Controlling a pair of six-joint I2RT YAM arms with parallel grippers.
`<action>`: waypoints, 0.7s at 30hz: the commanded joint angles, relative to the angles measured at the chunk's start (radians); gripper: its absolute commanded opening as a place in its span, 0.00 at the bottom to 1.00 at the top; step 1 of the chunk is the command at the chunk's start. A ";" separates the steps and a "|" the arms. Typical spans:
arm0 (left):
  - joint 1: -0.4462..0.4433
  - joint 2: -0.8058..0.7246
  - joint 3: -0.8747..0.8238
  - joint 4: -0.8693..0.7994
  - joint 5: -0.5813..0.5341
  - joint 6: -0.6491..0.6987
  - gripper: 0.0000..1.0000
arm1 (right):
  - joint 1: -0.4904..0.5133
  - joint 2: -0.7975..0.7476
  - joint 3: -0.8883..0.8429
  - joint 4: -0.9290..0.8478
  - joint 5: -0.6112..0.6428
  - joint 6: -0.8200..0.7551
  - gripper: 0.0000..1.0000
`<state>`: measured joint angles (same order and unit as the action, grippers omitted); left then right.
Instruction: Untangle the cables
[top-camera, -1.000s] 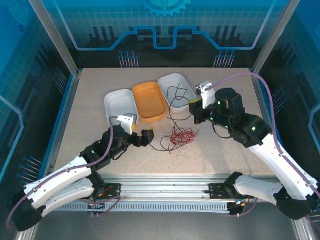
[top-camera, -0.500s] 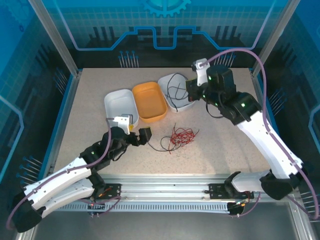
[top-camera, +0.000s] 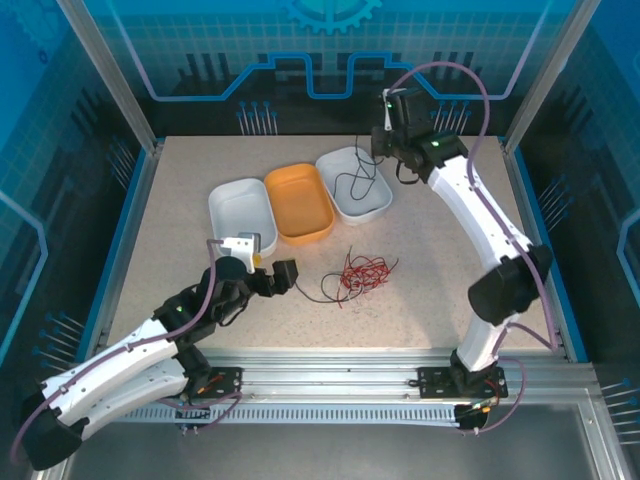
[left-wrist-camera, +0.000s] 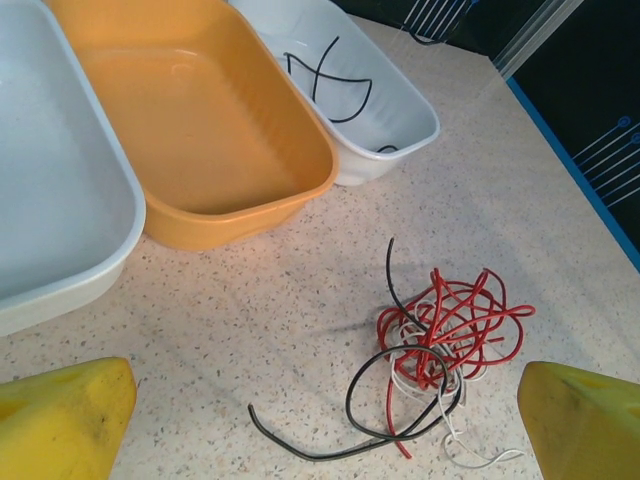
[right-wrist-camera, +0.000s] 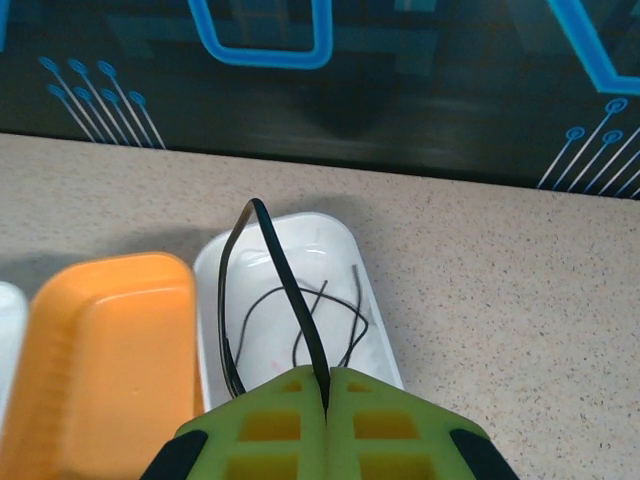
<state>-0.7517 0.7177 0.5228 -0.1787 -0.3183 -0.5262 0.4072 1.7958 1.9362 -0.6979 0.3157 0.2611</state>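
Observation:
A tangle of red cable (left-wrist-camera: 455, 315) with a black cable (left-wrist-camera: 372, 398) and a white cable (left-wrist-camera: 470, 455) lies on the table (left-wrist-camera: 250, 310); from above it is the red bunch (top-camera: 364, 271). My left gripper (left-wrist-camera: 320, 440) is open just short of it, yellow fingertips (left-wrist-camera: 60, 420) wide apart. Another black cable (right-wrist-camera: 285, 275) hangs from my right gripper (right-wrist-camera: 327, 385), shut on it above the right white tray (right-wrist-camera: 372, 285). The rest of that cable coils inside the tray (top-camera: 352, 180). From above, the right gripper (top-camera: 380, 152) is at the table's back.
An orange tray (top-camera: 298, 205) and a left white tray (top-camera: 238, 205) sit beside the right white tray (top-camera: 330, 160). Blue cage walls stand close behind the right gripper. The left gripper (top-camera: 272, 266) is just in front of the left white tray.
The right arm has stretched straight back, carrying the black cable from beside the right white tray toward the table's back. The left gripper has hardly moved.

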 joint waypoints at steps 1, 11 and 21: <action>0.007 -0.005 0.025 -0.021 -0.013 -0.020 0.99 | -0.008 0.088 0.107 -0.074 0.020 -0.027 0.00; 0.009 0.044 0.032 -0.004 0.019 -0.027 0.99 | -0.031 0.311 0.234 -0.252 0.008 -0.001 0.00; 0.009 0.053 0.019 -0.001 0.041 -0.050 0.99 | -0.041 0.452 0.316 -0.347 0.126 0.036 0.00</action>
<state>-0.7486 0.7670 0.5228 -0.1825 -0.2947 -0.5526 0.3771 2.2185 2.2131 -0.9878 0.3946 0.2699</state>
